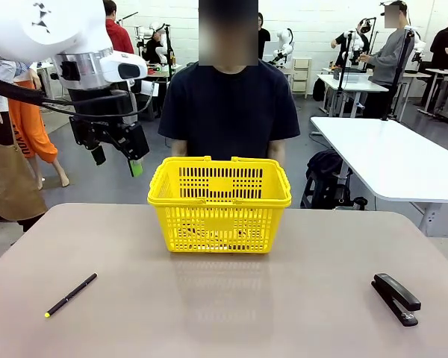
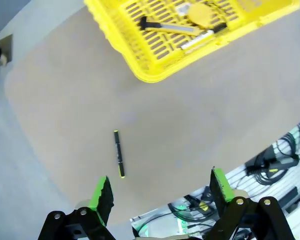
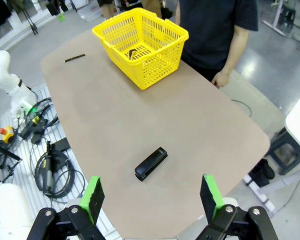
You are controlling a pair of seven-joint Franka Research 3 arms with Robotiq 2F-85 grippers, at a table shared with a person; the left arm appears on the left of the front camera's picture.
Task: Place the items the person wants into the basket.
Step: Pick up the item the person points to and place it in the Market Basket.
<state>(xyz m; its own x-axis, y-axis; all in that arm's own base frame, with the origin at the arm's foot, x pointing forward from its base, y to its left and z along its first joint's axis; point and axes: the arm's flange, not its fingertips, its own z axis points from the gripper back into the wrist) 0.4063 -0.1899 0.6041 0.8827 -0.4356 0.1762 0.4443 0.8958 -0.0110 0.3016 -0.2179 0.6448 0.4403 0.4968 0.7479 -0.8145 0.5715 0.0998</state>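
Observation:
The yellow basket (image 1: 219, 203) stands at the far middle of the table, in front of the person (image 1: 231, 104) in a dark t-shirt. Seen from above in the left wrist view, the basket (image 2: 155, 65) holds a yellow-and-black utility knife (image 2: 167, 27), a round yellow tape measure (image 2: 201, 13) and a white marker with a black cap (image 2: 202, 37). My left gripper (image 1: 118, 159) hangs open and empty high above the table's left side, left of the basket; its fingers (image 2: 104, 192) frame bare table. In the right wrist view my right gripper (image 3: 151, 192) is open, high over the table's near right edge.
A thin black pen with a yellow tip (image 1: 71, 294) lies near the front left of the table. A black stapler (image 1: 396, 297) lies at the front right. The table (image 1: 224, 313) is bare between them. A white table (image 1: 403, 160) stands behind on the right.

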